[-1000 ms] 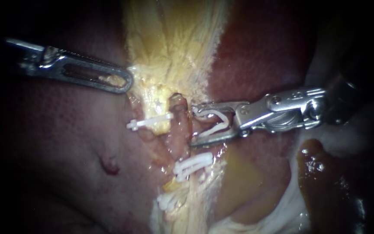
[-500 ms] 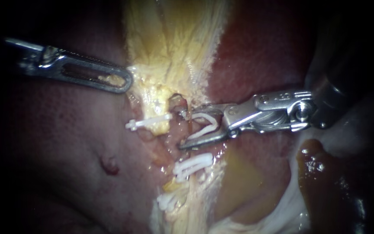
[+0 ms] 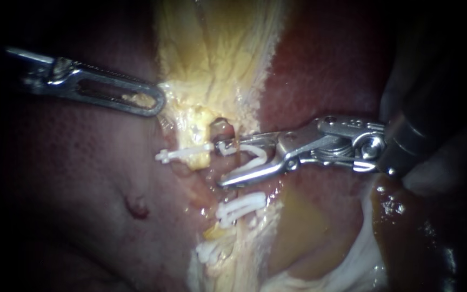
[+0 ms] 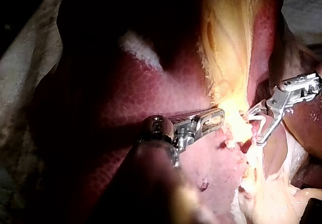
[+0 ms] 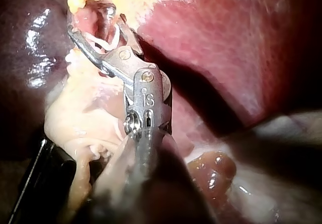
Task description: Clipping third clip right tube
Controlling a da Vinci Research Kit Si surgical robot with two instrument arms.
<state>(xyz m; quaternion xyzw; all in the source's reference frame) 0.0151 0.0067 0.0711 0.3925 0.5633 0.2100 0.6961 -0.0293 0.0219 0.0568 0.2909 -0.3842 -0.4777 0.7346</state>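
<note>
- Endoscope view: our left tool (image 3: 157,101) reaches in over the liver (image 3: 82,178). Its jaws are closed on the edge of the yellow tissue (image 3: 212,54), and a scrap of it shows in the jaw window.
- Our right tool (image 3: 220,165) has its jaws spread and carries the open clip (image 3: 255,157), one leg against each jaw. The right tube (image 3: 227,166) stands between the jaw tips, above the set clips (image 3: 240,207) lower on the same strand.
- A side clip (image 3: 185,153) crosses the neighbouring tube, and the upper jaw tip sits just beside its end.
- Left wrist view: the left tool (image 4: 217,117) meets the bright yellow tissue (image 4: 229,58). The right tool (image 4: 253,128) gapes just beyond it, with the open clip (image 4: 255,117) inside. Glare hides the right tube here.
- Right wrist view: the right tool (image 5: 94,25) straddles the right tube (image 5: 95,15). The open clip (image 5: 103,44) sits further back in the jaws.
- We judge the main risk to be a partial bite. We cannot see the clip's ends past the far side of the tube, so closing now might catch only part of it.
- The upper jaw tip could also snag the side clip and loosen it.
- If the left tool's hold slips, the yellow tissue may sag over the site.
- A hard push could tear the right tube.
</note>
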